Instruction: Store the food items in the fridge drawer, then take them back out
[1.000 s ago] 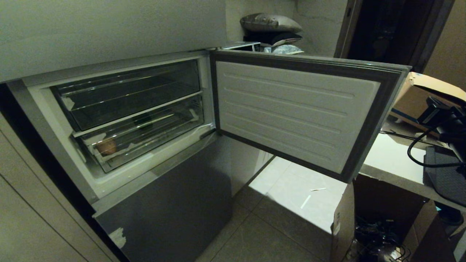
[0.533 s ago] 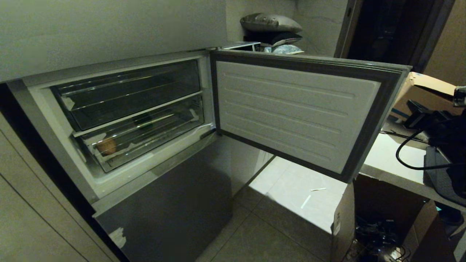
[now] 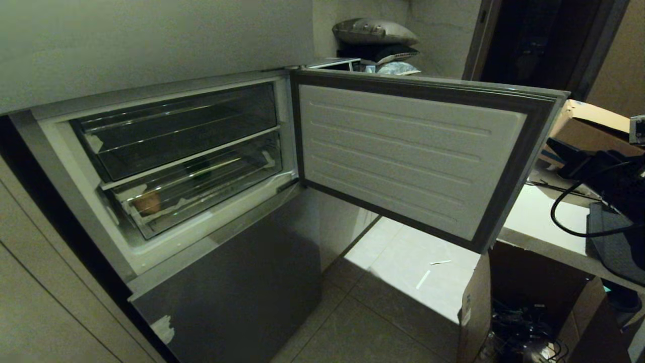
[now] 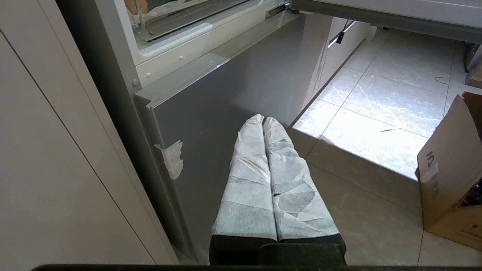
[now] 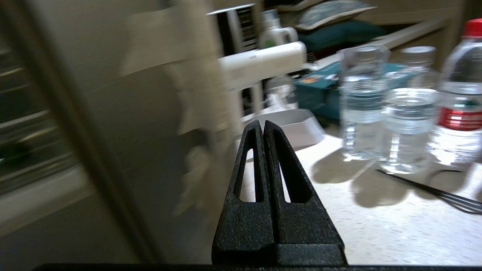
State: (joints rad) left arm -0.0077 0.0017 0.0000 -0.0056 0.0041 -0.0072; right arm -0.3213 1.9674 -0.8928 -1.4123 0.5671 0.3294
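Note:
The fridge drawer (image 3: 216, 190), a clear bin low in the open compartment, sits pushed in. Through its front show the food items: a tan-orange lump (image 3: 147, 202) at its left end and a dark green pepper (image 3: 200, 169) further back. My right gripper (image 3: 554, 146) hangs at the far right, beyond the open door's edge and over the counter, far from the drawer. In the right wrist view its black fingers (image 5: 263, 125) are shut on nothing. My left gripper (image 4: 263, 119), fingers wrapped in white, is shut and empty, parked low in front of the grey lower door.
The open fridge door (image 3: 403, 146) stands between my right arm and the compartment. Another clear bin (image 3: 176, 128) sits above the drawer. Water bottles (image 5: 363, 98) and cables stand on the counter (image 3: 539, 217). A cardboard box (image 3: 504, 302) is on the floor.
My right arm has shifted left toward the door's edge and its wrist has rolled. The fridge, drawer and food have not moved.

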